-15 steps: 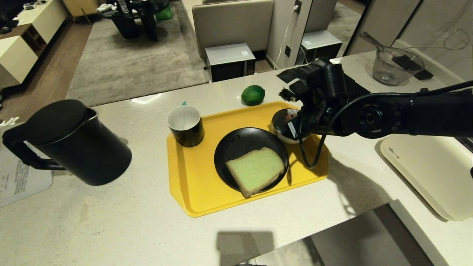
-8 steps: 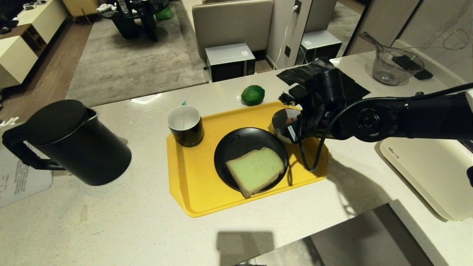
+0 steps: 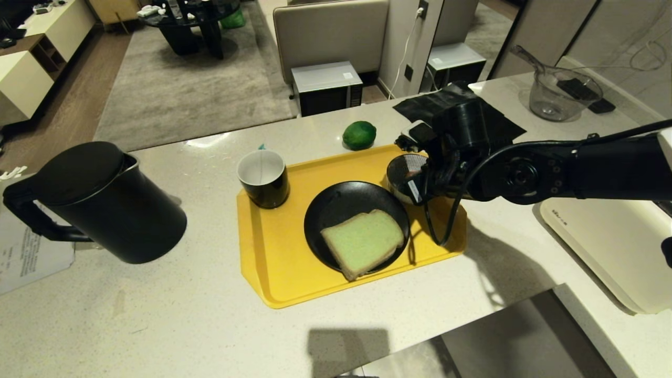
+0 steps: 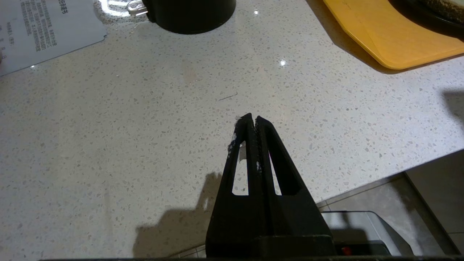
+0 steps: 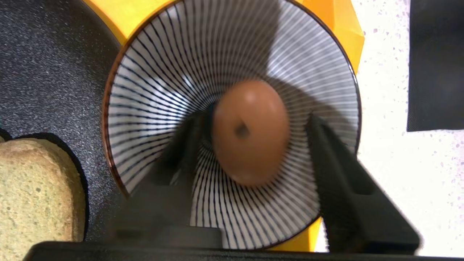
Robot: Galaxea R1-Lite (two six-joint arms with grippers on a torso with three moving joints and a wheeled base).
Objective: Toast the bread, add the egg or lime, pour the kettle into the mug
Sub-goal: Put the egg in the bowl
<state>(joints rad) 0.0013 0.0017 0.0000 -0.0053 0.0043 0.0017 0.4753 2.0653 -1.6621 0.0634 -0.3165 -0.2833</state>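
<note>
**A:** How far along does it look?

**B:** Past the first step, I'd judge. The thick square slice of pale green bread with a tan crust [image 3: 363, 242] lies on the round matte black plate [image 3: 336, 207] on the yellow plastic tray [image 3: 273, 262]. The large matte black kettle [image 3: 100, 202] stands on the speckled counter [image 3: 173, 320], well apart from the glossy black mug with a white inside [image 3: 262, 177] at the tray's far left corner. Nothing shows in the mug except a thin string, so the pouring looks not yet done. The glossy dark-green lime [image 3: 359, 134] sits on the counter just beyond the tray.

**A:** And the claw?

**B:** The right gripper [image 5: 250, 145] hangs inside the blue-and-white striped bowl [image 5: 152, 72] on the tray beside the plate. Its jaws stand roughly half apart, one on each side of the smooth brownish-pink egg [image 5: 250, 132]. One finger looks close against the shell, the other shows a gap — so the egg is loose, or nearly so. I'd call the egg step in hand.

**A:** The other arm?

**B:** The left gripper [image 4: 252, 121] hangs parked over bare counter near its edge — fingers pressed together, nothing between them.
</note>
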